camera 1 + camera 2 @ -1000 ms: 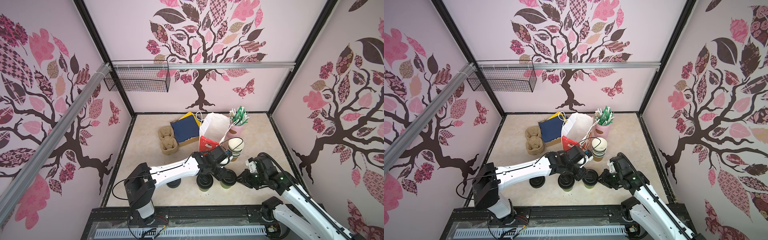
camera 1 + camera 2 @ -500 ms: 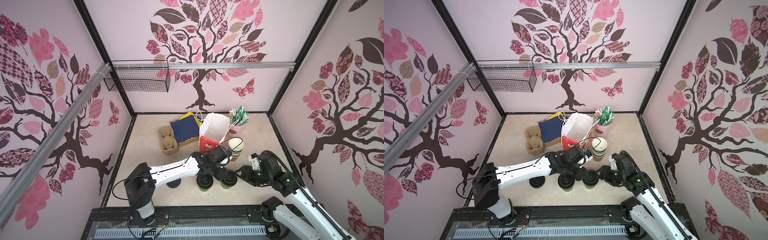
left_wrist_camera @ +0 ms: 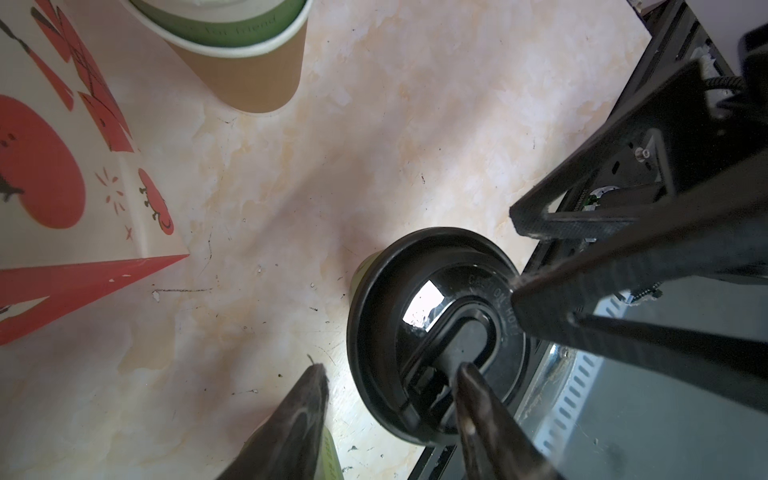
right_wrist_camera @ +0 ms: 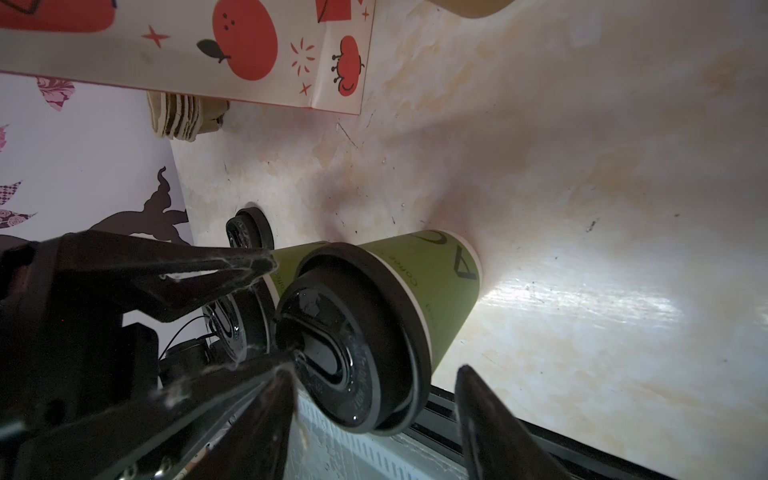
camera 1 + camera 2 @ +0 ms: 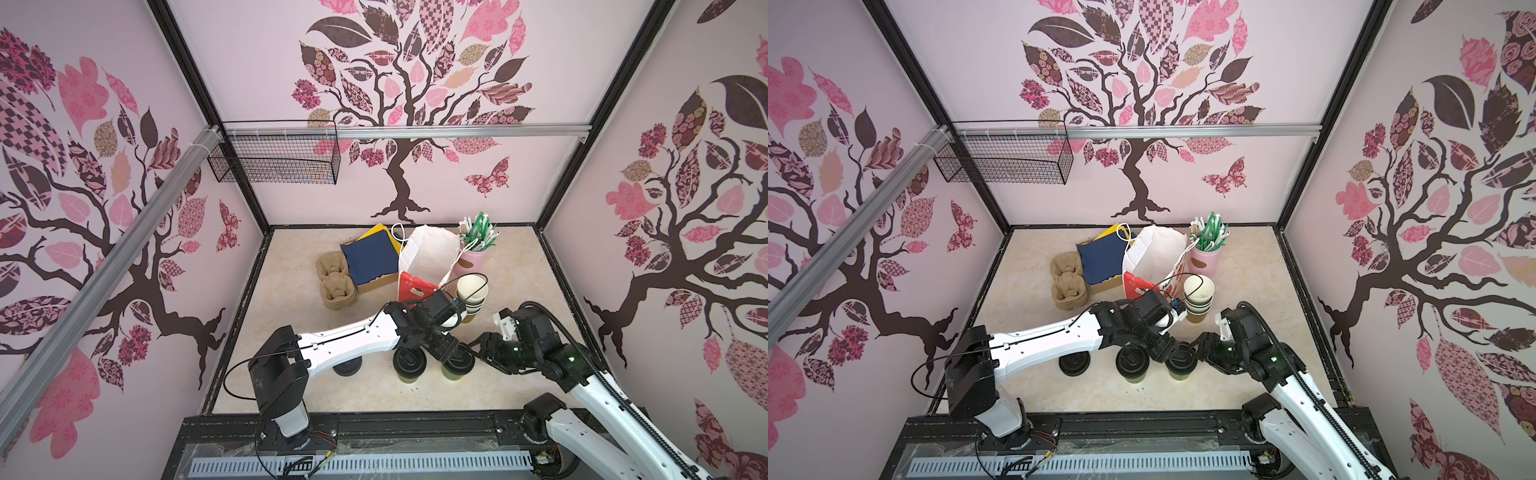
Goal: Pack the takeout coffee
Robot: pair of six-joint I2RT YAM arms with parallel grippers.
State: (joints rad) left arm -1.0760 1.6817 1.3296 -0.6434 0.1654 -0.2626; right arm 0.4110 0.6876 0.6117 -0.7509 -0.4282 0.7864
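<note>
Found the left pincer (image 5: 458, 356) in both top views with jaws parted, gripping nothing, low over the right lidded cup (image 5: 457, 370), a small green paper cup under a round black plastic sip lid. Placed that cup upright near the front edge of the pale marbled counter (image 5: 365, 395), with the left lidded cup (image 5: 409, 365), its twin, upright just beside it. Saw the right pincer (image 5: 478, 351) open too and empty, nosed in at the right lidded cup from the right. Noted a loose flat black lid (image 5: 348, 368) further left, apart from both cups. Behind them, noted a stack of lidless nested paper cups with white insides (image 5: 471, 291), a red-and-white printed paper bag (image 5: 428, 257), a pink pot of green and white straws (image 5: 471, 262) and a stack of brown pulp cup carriers (image 5: 334, 286).

Through the left wrist view, made out the left pincer (image 3: 390, 368) spread wide. Saw one finger (image 3: 478, 415) over the oval recess of the right lidded cup (image 3: 436, 299) and its mate (image 3: 299, 415) off the rim, above the counter. Could not tell contact there. Caught one fingertip of the right pincer (image 3: 514, 255) at the lid's rim, the other clear beyond it.

From the right wrist view, saw the right pincer (image 4: 374, 369) gaping, with the right lidded cup (image 4: 436, 282) before the gap, unclamped. Saw the left pincer (image 4: 282, 309) with one fingertip at the middle of that lid, the other towards the left lidded cup (image 4: 232, 328).
</note>
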